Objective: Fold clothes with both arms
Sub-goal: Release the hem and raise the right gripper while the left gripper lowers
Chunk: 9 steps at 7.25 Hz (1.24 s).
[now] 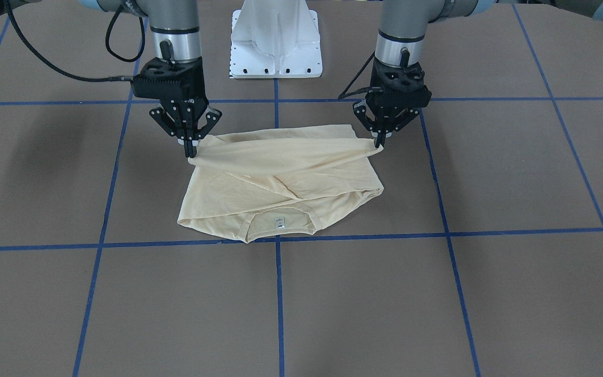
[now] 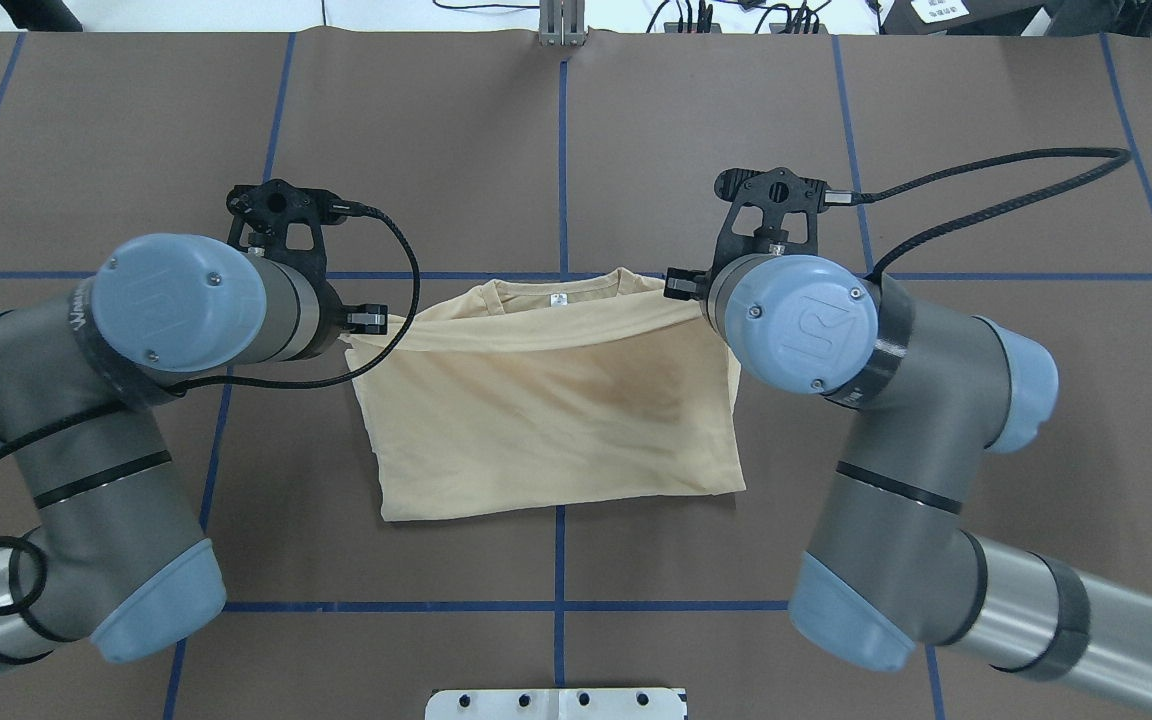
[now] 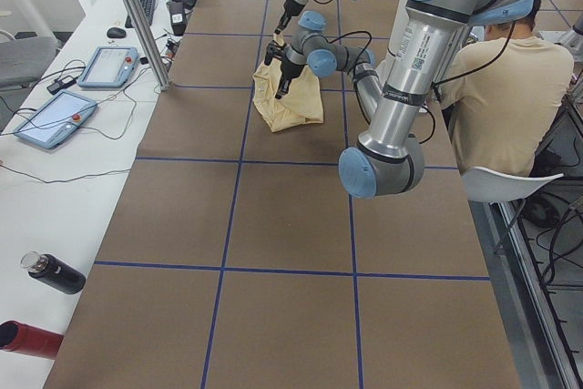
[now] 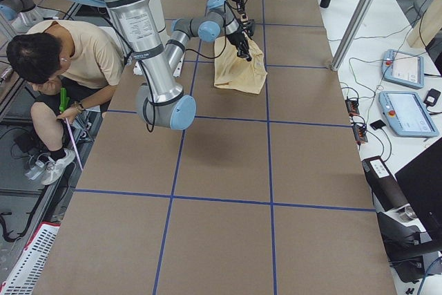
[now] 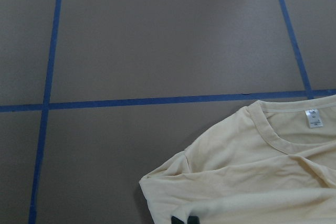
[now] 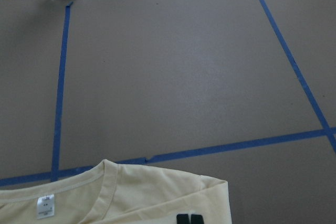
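The cream-yellow T-shirt (image 1: 259, 193) lies folded at the table's middle, with its white neck label (image 1: 279, 222) at the edge far from the robot. My left gripper (image 1: 380, 142) is shut on one corner of the upper cloth layer. My right gripper (image 1: 190, 152) is shut on the other corner. Between them the held edge hangs as a taut band a little above the rest of the shirt. In the overhead view the wrists hide both grippers over the shirt (image 2: 556, 430). The left wrist view shows shut fingertips (image 5: 185, 219) on cloth (image 5: 252, 182); the right wrist view shows the same (image 6: 190, 219).
Brown table with blue tape grid lines (image 1: 278, 293). The white pedestal base (image 1: 276, 47) stands at the robot's side. A metal post (image 2: 561, 25) is at the far edge. An operator (image 3: 496, 88) sits beside the table. Pendants (image 4: 404, 112) and bottles (image 3: 55, 272) lie on the side bench.
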Tool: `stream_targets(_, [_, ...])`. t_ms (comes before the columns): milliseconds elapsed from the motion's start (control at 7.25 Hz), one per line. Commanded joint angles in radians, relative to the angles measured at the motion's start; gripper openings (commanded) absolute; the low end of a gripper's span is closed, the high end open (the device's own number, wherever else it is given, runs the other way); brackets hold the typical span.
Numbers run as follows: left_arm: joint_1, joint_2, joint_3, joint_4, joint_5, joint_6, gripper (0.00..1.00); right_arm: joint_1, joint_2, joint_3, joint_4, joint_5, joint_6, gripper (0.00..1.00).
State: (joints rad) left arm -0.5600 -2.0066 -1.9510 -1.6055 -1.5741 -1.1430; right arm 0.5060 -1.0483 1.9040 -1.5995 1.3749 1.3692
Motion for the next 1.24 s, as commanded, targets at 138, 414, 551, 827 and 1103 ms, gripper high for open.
stream_targets(138, [-0.003, -0.047, 0.237, -0.195, 0.028, 0.002, 0.0, 0.023, 0.008, -0.195, 0.179, 0.001, -0.025, 0.0])
stream_targets(414, [-0.004, -0.063, 0.261, -0.197, 0.026, 0.012, 0.0, 0.023, 0.011, -0.204, 0.185, 0.003, -0.025, 0.1])
stream_targets(551, [-0.011, -0.063, 0.258, -0.206, 0.026, 0.078, 0.45, 0.022, 0.011, -0.213, 0.185, 0.001, -0.027, 0.94])
stream_targets(827, [-0.035, -0.046, 0.172, -0.24, 0.014, 0.185, 1.0, 0.055, 0.037, -0.201, 0.188, 0.129, -0.089, 1.0])
stream_targets(1103, [-0.034, 0.07, 0.037, -0.252, -0.088, 0.177, 1.0, 0.112, -0.049, -0.078, 0.188, 0.243, -0.25, 1.0])
